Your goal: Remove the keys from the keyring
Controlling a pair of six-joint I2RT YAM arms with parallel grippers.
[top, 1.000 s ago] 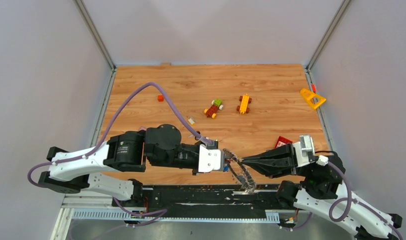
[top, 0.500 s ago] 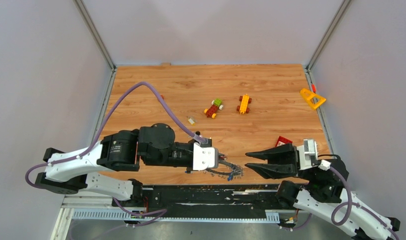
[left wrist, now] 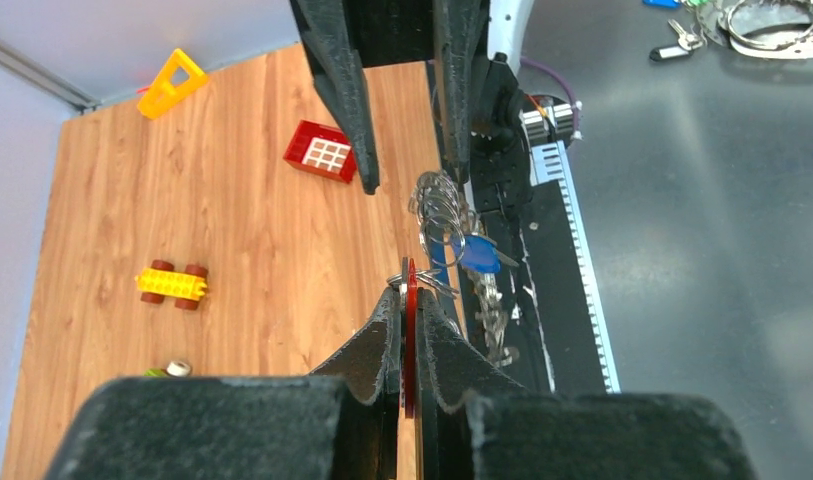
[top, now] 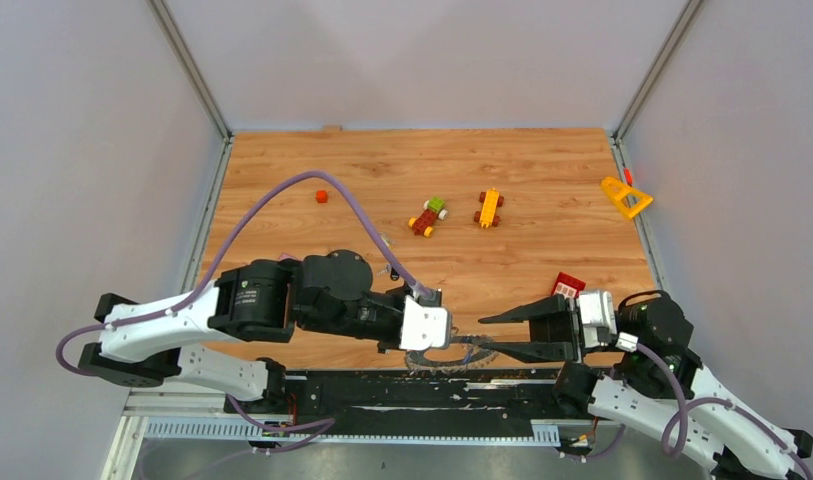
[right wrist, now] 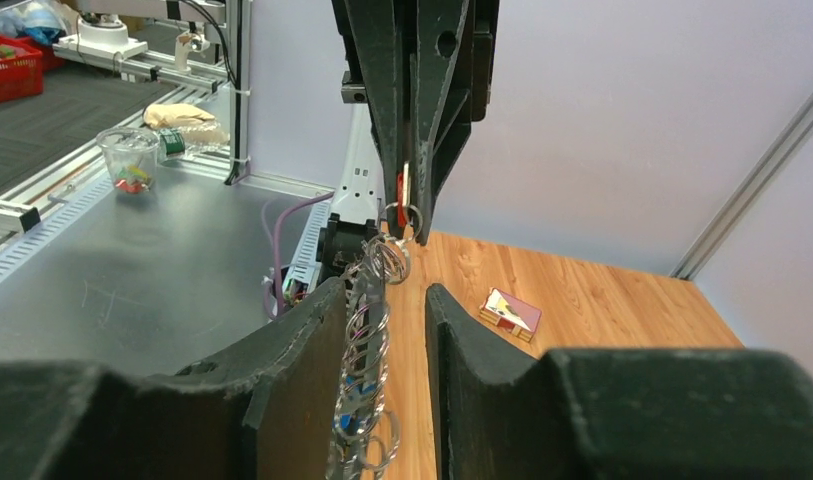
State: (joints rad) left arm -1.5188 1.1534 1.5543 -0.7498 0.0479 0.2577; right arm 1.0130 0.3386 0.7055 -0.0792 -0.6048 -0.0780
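Note:
My left gripper is shut on the thin red head of one of the keys, near the table's front edge. From that key the keyring hangs low over the edge, its rim strung with small silver rings. A blue key dangles among those rings. My right gripper faces the left one with its jaws open. In the right wrist view the keyring stands edge-on between the open fingers, close to the left finger; I cannot tell whether it touches.
Two toy block vehicles sit mid-table. A yellow triangle lies at the far right edge, a red block beside my right gripper and a small red cube at the left. A black rail runs along the front.
My right gripper has opened and let go of the keyring. The ring dropped from upright to hanging low from the left gripper, which shifted slightly toward the front.

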